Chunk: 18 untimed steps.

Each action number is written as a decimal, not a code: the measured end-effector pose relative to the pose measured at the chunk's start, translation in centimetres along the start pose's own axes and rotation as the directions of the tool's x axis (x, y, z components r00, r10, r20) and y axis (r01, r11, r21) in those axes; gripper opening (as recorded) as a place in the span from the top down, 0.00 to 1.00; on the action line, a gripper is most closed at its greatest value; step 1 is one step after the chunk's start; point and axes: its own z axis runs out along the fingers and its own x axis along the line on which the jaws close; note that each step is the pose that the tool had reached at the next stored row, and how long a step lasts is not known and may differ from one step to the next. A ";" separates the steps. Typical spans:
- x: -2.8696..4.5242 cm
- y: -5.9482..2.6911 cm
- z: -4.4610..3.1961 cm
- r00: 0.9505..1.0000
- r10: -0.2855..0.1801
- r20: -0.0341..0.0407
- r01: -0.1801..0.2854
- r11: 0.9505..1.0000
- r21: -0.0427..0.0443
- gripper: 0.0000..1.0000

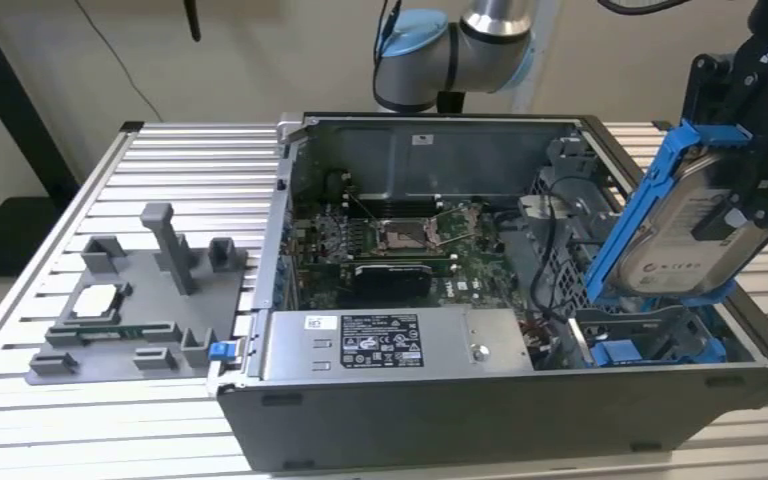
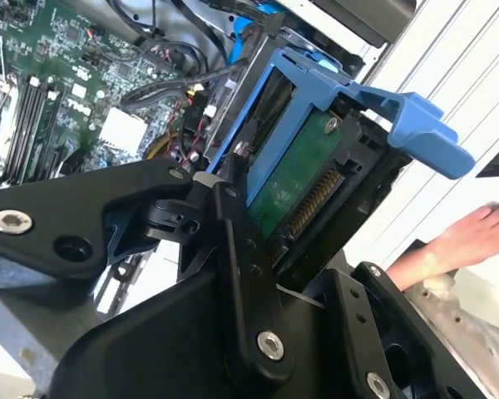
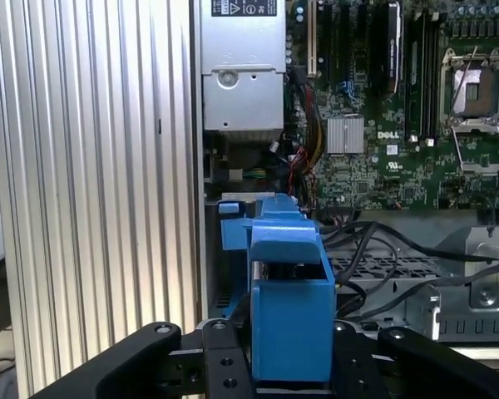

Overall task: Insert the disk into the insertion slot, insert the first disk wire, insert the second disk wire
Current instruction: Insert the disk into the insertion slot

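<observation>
**While clamped in your gripper, the disk tilts over its slot**

As you look at the exterior view, the disk point(image 1: 684, 235) is a flat silver drive with a white printed label, clipped in a bright blue plastic frame. It stands steeply tilted at that view's right, over the open computer case. Its lower end is at the mouth of the insertion slot point(image 1: 651, 338), a grey metal bay with blue rails; whether the two touch cannot be told.

Your gripper point(image 1: 742, 205) is clamped on the disk, its black fingers point(image 3: 224, 370) pressed against the sides of the blue frame. In the second wrist view you see the disk's green circuit board and a row of gold contacts.

The picture edge cuts off the gripper's upper part, and the gripper covers one side of the label. The label's print is too small to read.

Beside the slot lies a grey power-supply box point(image 1: 398, 345) with a black-and-white label. Beyond it is the green motherboard point(image 1: 398, 245). A person's hand point(image 2: 470, 237) rests outside the case.
</observation>
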 end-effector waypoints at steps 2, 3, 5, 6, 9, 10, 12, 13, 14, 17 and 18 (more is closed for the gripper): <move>0.00 0.00 0.17 1.000 0.000 0.000 0.000 1.000 0.000 1.00; 0.00 0.00 0.28 1.000 0.000 0.000 0.000 1.000 0.000 1.00; 0.00 0.00 0.47 1.000 0.000 0.000 0.000 1.000 0.000 1.00; 0.00 0.00 0.55 1.000 0.000 -0.001 0.000 1.000 0.000 1.00; 0.00 0.00 0.84 1.000 0.000 0.000 0.000 1.000 0.000 1.00; 0.00 0.00 0.94 1.000 0.000 0.000 0.000 1.000 0.000 1.00; 0.00 0.00 0.99 1.000 0.000 -0.001 0.000 1.000 0.000 1.00; 0.00 0.00 0.99 1.000 0.000 -0.001 0.000 1.000 0.000 1.00; 0.00 0.00 0.99 1.000 0.000 -0.001 0.000 1.000 0.000 1.00; 0.00 0.01 1.01 1.000 0.000 -0.001 0.000 1.000 0.000 1.00; 0.00 0.00 1.04 1.000 0.000 0.000 0.000 1.000 0.000 1.00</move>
